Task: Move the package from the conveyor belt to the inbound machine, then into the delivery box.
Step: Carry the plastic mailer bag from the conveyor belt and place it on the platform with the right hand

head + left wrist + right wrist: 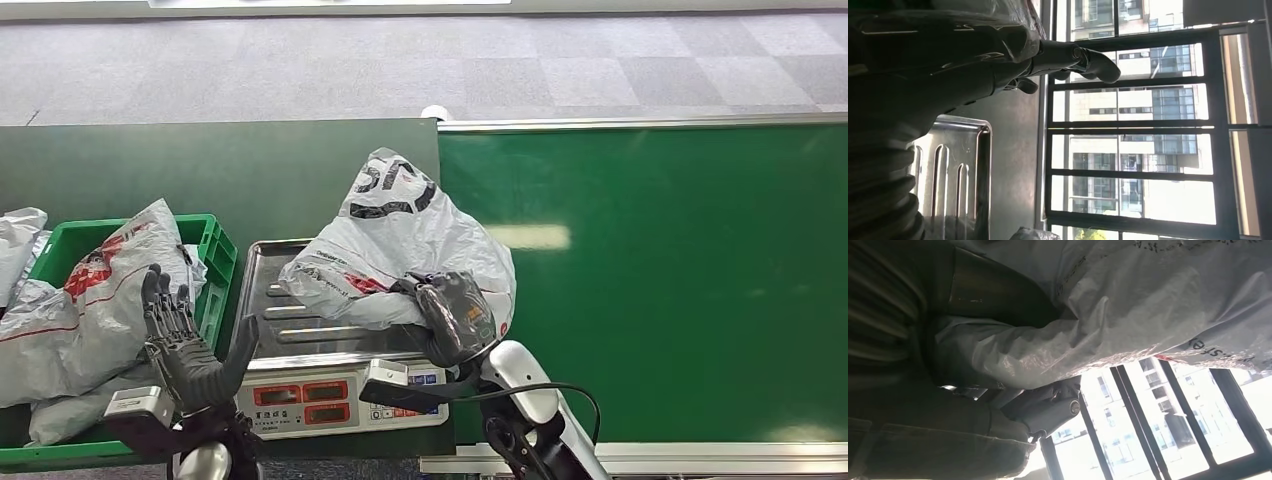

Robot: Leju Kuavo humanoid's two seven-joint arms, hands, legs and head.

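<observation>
The package (400, 250), a soft grey plastic mail bag, sat slumped on the steel pan of the scale (262, 300), its right side hanging over the edge toward the green belt (680, 280). My right hand (455, 315) had its fingers closed on the crumpled near fold of it. My left hand (185, 340) stood spread and empty between the scale and the green crate (222, 258). I judged the bag light, limp and slick, likely to sag and slip, so a bunched fold near the middle seemed the safest hold.
</observation>
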